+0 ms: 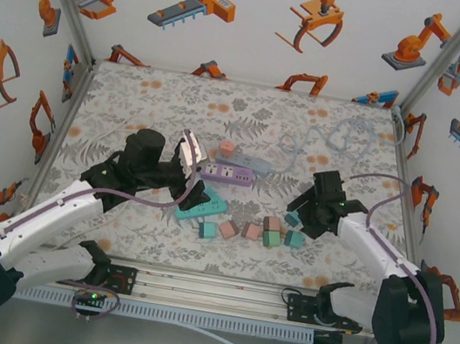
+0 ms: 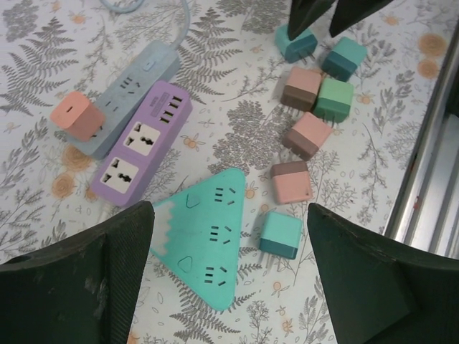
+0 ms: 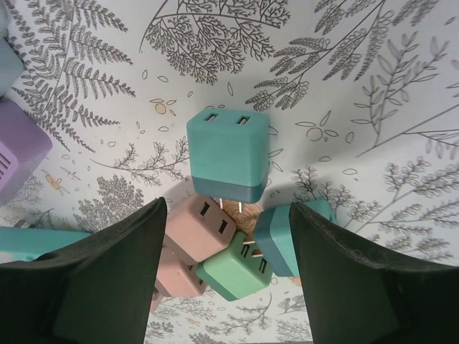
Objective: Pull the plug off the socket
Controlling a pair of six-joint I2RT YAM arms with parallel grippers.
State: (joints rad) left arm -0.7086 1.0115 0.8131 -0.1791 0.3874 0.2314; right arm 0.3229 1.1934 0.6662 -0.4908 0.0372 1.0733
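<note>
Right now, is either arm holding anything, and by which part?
Nothing is held: the left gripper hangs open above the teal triangular strip, the right gripper open above a loose teal plug.

The tabletop [image 1: 135, 103] is showing a white ground printed with grey ferns and small orange flowers. The walls [image 1: 259, 53] are showing white with orange-and-grey robot pictures. A salmon plug [image 2: 77, 116] is contrasting with the pale grey-blue power strip [image 2: 136, 79]. The purple strip [image 2: 140, 152] is showing white socket faces. The triangular strip [image 2: 208, 233] is glowing teal. One adapter [image 3: 228, 154] is showing teal over darker teal; another [image 2: 291, 181] is showing pink topped with brown, a third [image 2: 334, 99] green. The left fingers [image 2: 79, 287] are showing matt black.
</note>
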